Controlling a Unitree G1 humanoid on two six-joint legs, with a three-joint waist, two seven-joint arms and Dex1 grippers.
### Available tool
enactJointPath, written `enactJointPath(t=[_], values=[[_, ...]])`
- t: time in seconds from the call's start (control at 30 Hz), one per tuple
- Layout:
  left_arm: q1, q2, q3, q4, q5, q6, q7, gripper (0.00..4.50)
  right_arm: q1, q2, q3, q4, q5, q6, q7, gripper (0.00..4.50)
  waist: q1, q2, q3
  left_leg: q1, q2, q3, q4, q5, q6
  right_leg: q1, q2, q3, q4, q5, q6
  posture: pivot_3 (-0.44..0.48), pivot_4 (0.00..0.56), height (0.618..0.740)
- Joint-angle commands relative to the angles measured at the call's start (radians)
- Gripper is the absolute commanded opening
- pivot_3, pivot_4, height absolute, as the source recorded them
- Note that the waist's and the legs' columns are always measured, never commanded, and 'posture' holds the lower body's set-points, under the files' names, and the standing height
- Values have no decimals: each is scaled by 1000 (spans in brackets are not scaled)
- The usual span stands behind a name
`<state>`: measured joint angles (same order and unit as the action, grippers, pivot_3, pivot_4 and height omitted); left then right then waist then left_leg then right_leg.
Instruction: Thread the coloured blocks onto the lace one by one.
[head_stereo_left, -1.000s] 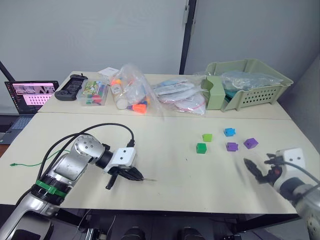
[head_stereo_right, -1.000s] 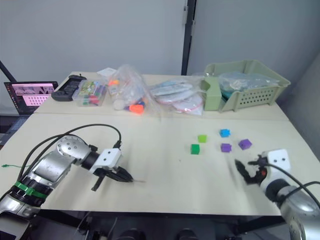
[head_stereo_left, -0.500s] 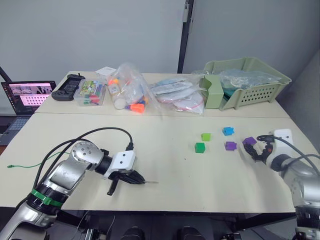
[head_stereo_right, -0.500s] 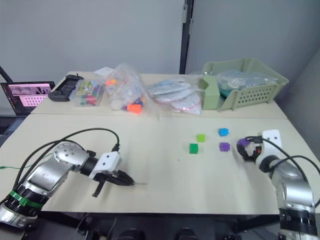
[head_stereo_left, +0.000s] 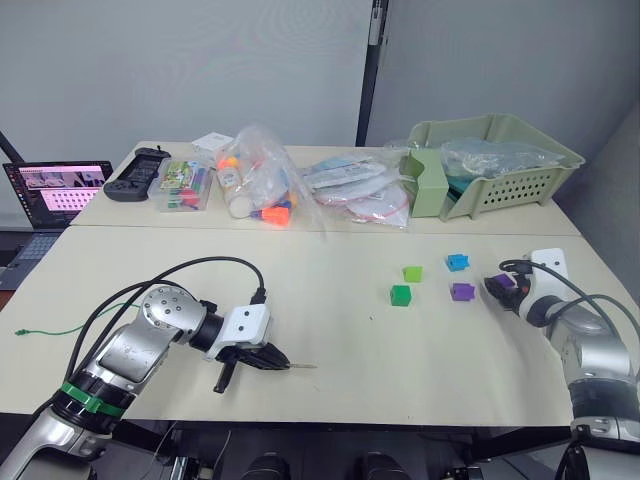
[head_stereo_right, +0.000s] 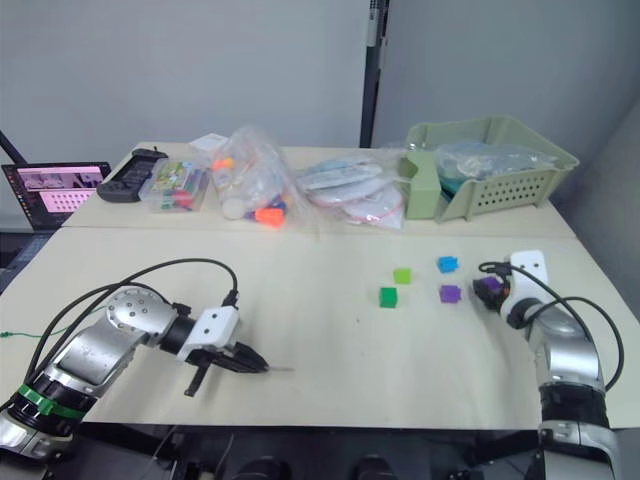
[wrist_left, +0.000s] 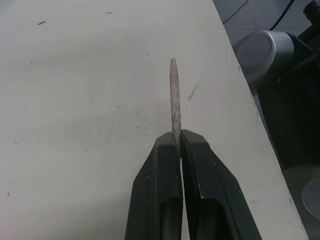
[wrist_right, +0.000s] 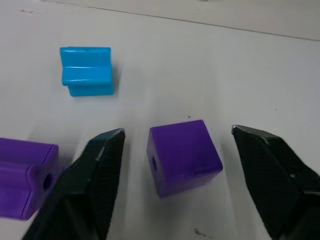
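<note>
The outermost purple block (wrist_right: 184, 156) on the table's right side now sits between the spread fingers of the right gripper (wrist_right: 186, 170), which has closed in on it, while the left gripper (wrist_left: 176, 150) stays pinched on the lace's pale tip (wrist_left: 174, 97).

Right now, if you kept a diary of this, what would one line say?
left gripper: shut on lace tip | right gripper: open, straddling purple block | blocks threaded: none seen
</note>
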<state>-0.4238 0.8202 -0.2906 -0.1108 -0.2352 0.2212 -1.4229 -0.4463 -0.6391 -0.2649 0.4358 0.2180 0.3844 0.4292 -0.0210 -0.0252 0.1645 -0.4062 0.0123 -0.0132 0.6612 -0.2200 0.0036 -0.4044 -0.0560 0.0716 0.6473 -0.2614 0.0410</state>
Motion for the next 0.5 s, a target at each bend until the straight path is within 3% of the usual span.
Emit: enactJointPath(t=[0.03,0.13,0.3,0.37,0.5], values=[[5,11,26,-10,-1,-14,4,0,-15,-4,-15,2,-1,-33,0,1939,0,0,0,0,0,0,0,0,0,0,0,0,0,0,0,0,150,740],[4,11,26,-8,-1,-15,4,0,-16,-1,-17,4,0,-35,-3,1142,-1,0,0,0,0,0,0,0,0,0,0,0,0,0,0,0,150,740],[6,15,27,-3,2,-22,3,0,21,23,-52,-94,28,-15,-31,1143,-2,0,0,0,0,0,0,0,0,0,0,0,0,0,0,0,150,740],[11,19,30,-3,1,-26,1,0,56,34,-78,-214,47,20,-52,1143,-1,0,0,0,0,0,0,0,0,0,0,0,0,0,0,0,150,740],[21,30,39,6,0,-37,-1,0,207,54,-150,-819,180,310,-143,1143,4,4,1,-2,1,-2,0,0,0,-2,0,0,2,0,0,0,150,740]])
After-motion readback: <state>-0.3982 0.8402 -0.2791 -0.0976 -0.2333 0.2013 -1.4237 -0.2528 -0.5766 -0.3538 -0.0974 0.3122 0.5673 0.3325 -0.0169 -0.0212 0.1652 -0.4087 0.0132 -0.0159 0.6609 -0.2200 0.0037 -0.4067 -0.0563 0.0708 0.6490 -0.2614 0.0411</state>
